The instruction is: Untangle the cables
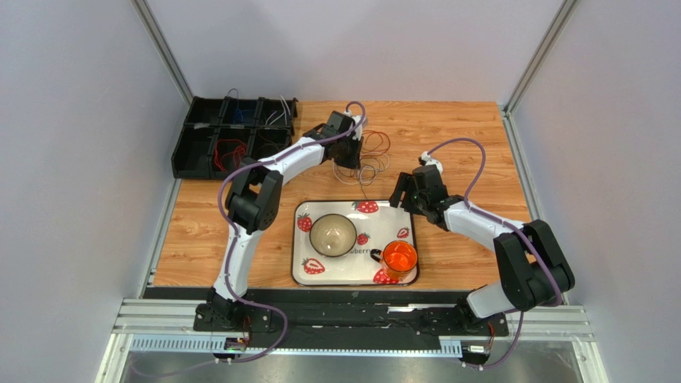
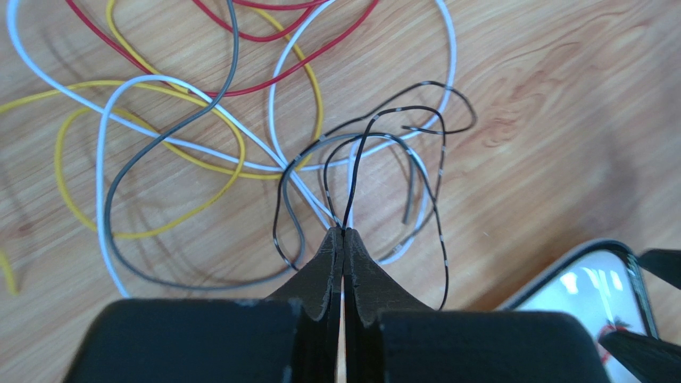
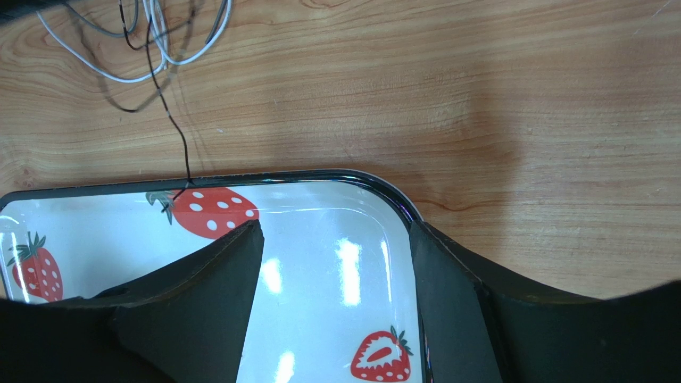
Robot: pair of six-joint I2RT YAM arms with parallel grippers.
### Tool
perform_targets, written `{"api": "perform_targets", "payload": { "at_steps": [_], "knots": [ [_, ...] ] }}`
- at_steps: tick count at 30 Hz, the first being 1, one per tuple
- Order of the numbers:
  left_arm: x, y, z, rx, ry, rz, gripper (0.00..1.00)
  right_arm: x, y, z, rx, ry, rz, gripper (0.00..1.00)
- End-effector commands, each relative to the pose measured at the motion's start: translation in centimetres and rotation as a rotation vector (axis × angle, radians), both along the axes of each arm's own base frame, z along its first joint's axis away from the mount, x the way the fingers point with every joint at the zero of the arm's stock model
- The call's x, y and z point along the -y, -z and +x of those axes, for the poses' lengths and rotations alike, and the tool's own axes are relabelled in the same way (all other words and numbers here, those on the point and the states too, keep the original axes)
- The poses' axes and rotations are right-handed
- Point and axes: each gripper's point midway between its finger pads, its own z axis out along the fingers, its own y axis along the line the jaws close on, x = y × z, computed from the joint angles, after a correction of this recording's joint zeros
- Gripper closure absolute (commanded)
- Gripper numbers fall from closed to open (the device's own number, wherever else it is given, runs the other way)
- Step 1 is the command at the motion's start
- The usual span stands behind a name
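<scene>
On the wooden table [image 1: 192, 247], we see the left gripper [image 2: 344, 231] pinched fully together on the black cable [image 2: 352, 171]. It grips at the near edge of the cables [image 2: 200, 136], a loose tangle lying just beyond the strawberry tray [image 3: 376, 185]. A white cable [image 2: 102, 152] runs in to the same fingertips, and we cannot tell whether it is caught in the pinch too. If it is, we judge that a pull would lift two strands at once and tighten the knot rather than open it. The black cable crosses a grey cable [image 2: 233, 72] and a yellow cable [image 2: 236, 148], with a red cable [image 2: 320, 57] looping at the far side, so a quick lift could drag the whole heap along the table. The strand is hair-thin and could also slip out of the closed tips. One black end lies across the tray rim, where it might snag. The right gripper [image 3: 334, 227] hangs wide apart and empty over the tray corner, near the tangle but pinning nothing, so nothing anchors the rest.
</scene>
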Motion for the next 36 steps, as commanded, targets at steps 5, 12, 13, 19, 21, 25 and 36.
{"api": "perform_targets", "payload": {
  "at_steps": [5, 12, 13, 19, 21, 25, 36],
  "knots": [
    [-0.7, -19.8, -0.2, 0.321, -0.013, -0.146, 1.00, -0.4, -1.6, 1.5, 0.057, -0.007, 0.009, 0.29],
    [-2.2, -11.8, 0.1, 0.211, -0.082, -0.013, 0.98, -0.5, -1.7, 1.5, 0.057, -0.009, 0.012, 0.29],
    [-2.5, -10.7, 0.2, 0.198, -0.095, 0.005, 0.85, -0.4, -1.7, 1.5, 0.058, -0.008, 0.011, 0.29],
    [-3.1, -6.8, 1.0, 0.153, -0.118, 0.083, 0.35, -0.4, -1.7, 1.5, 0.059, -0.008, 0.011, 0.29],
    [-3.3, -6.6, 1.4, 0.169, -0.126, 0.100, 0.35, -0.4, -1.8, 1.5, 0.060, -0.007, 0.013, 0.29],
    [-4.5, -5.5, 2.7, 0.174, -0.160, 0.157, 0.34, -0.5, -1.7, 1.5, 0.059, -0.009, 0.012, 0.29],
    [-7.5, -1.1, 5.5, 0.107, -0.240, 0.212, 0.40, -0.5, -1.7, 1.5, 0.057, -0.012, 0.013, 0.29]
  ]
}}
